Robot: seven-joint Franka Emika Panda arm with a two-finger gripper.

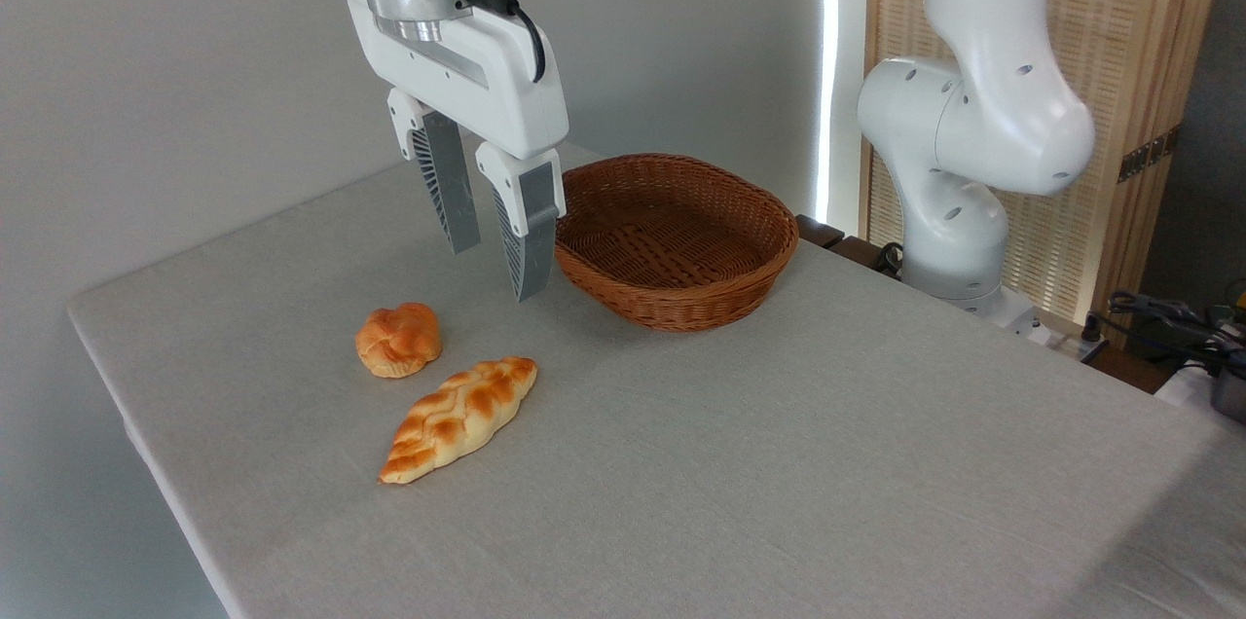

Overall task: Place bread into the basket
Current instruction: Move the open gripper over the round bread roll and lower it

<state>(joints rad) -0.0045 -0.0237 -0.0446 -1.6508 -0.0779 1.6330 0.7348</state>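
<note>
Table [779, 483] takes up most of my feed, covered in a plain light grey cloth, with a blank wall behind it. Next biggest is the white arm [973, 113], its base planted at the far right edge in front of a slatted wooden screen [1119, 35], with some cables and gear [1188, 327] bunched just past the right corner.

Then the basket [677, 239], oval brown wicker, sitting toward the back of the table with nothing in it that I can see. The gripper [492, 239] hangs in the air just left of the basket, fingers pointing down, jaws fully open and nothing between them. From my angle the right finger overlaps the basket's left rim, so I can't tell how close they really are.

Closer to me on the cloth is a long braided loaf [458, 419], lying diagonally. The bread [398, 339], that little round knotted bun, sits just beside the loaf's upper end, up and to the left, not quite touching as far as I can make out. It's below and left of the gripper, well apart from the basket, with open cloth between.
</note>
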